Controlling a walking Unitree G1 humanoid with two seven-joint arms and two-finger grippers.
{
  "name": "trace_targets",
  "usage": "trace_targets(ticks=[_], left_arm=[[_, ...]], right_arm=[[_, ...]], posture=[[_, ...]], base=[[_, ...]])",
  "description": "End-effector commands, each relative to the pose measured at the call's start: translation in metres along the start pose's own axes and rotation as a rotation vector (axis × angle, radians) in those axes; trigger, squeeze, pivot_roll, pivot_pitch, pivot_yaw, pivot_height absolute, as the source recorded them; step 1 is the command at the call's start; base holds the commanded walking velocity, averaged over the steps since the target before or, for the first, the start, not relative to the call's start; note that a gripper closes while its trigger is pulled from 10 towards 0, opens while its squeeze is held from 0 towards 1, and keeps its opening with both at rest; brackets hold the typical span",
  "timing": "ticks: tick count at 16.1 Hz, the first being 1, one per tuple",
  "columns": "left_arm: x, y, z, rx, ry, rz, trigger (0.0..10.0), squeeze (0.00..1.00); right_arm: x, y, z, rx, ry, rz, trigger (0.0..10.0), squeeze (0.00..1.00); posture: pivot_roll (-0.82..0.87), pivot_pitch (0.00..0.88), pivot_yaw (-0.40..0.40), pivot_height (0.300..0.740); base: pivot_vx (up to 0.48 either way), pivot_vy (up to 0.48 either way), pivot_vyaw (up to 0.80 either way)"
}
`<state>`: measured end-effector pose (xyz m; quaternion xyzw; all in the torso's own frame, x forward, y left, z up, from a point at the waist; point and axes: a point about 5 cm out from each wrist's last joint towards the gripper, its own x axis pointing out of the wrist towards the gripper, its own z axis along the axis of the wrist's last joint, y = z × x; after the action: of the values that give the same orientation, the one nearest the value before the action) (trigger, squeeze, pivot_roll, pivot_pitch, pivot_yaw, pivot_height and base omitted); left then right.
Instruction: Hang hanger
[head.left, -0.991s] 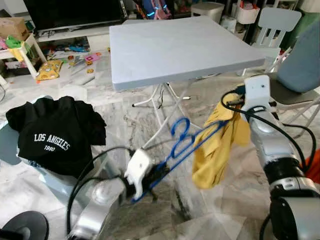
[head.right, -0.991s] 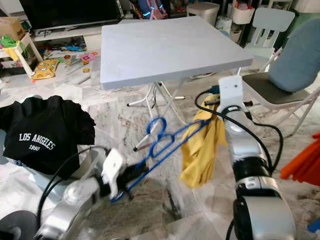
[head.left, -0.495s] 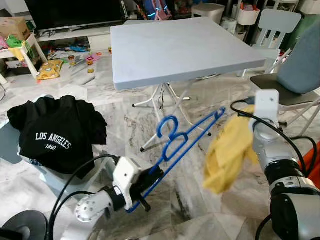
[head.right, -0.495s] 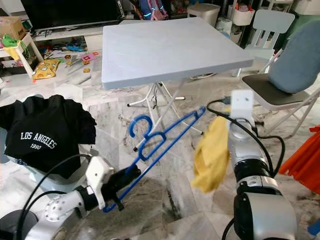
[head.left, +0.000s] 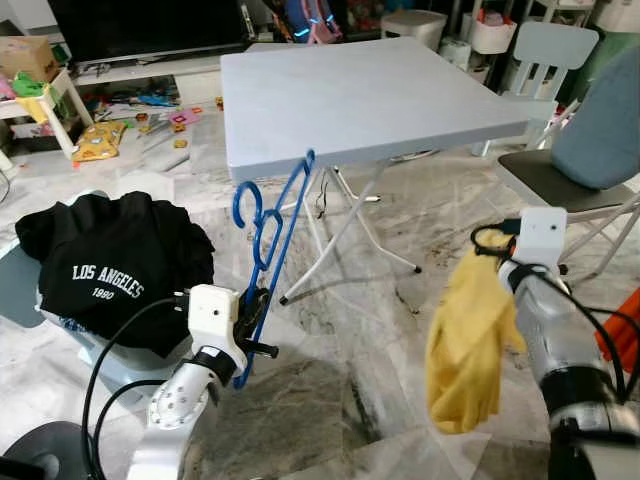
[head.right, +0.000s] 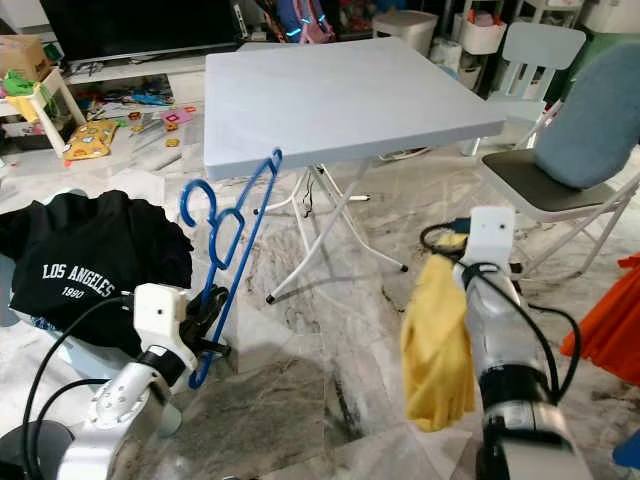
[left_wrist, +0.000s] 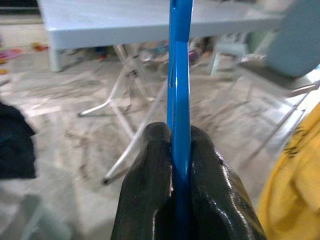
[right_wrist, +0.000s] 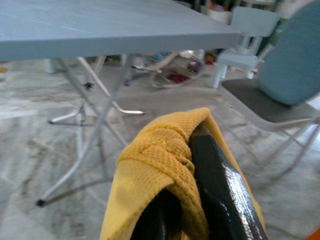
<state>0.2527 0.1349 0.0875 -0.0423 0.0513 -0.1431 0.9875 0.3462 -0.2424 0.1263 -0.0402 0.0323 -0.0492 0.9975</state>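
The left gripper (left_wrist: 179, 172) pinches the blue hanger (head.left: 268, 235), which stands near-upright at nine o'clock beside the grey table (head.left: 360, 95). The right gripper (right_wrist: 192, 197), at four o'clock, clamps a hanging yellow garment (head.left: 468, 340).

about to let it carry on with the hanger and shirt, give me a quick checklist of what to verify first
1. Left gripper pinched on the blue hanger: ok, black fingers pressed against both sides of it.
2. Hanger free of the grey table: ok, its top end stands close to the table's front edge, so watch it.
3. Right gripper holding the yellow garment: ok, cloth is bunched over the fingers.
4. Garment on the hanger: not ok, the two are apart, one in each gripper.
5. Garment clear of the floor: ok, it hangs below the gripper.
6. Place to hang the hanger: cannot tell.
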Motion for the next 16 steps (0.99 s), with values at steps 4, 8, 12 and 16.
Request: trace_targets(ticks=[4,8,12,16], left_arm=[[0.012,0.03,0.009,0.086,-0.049,0.22,10.0,0.0],[0.014,0.035,0.023,0.1,-0.108,0.231,10.0,0.0],[0.017,0.028,0.027,0.09,-0.114,0.197,10.0,0.0],[0.012,0.023,0.021,0.062,-0.105,0.202,10.0,0.0]], right_arm=[[-0.03,-0.003,0.003,0.011,-0.09,0.127,4.7,0.0],[-0.046,0.01,-0.009,-0.003,-0.025,0.206,10.0,0.0],[-0.041,0.029,-0.002,-0.065,-0.009,0.24,10.0,0.0],[-0.05,0.04,-0.005,-0.05,0.018,0.323,10.0,0.0]], posture=[[-0.08,0.0,0.062,0.74],[-0.08,0.0,0.087,0.74],[-0.09,0.0,0.105,0.74],[-0.08,0.0,0.081,0.74]], base=[[0.0,0.0,0.0],[0.0,0.0,0.0],[0.127,0.0,0.0],[0.256,0.0,0.0]])
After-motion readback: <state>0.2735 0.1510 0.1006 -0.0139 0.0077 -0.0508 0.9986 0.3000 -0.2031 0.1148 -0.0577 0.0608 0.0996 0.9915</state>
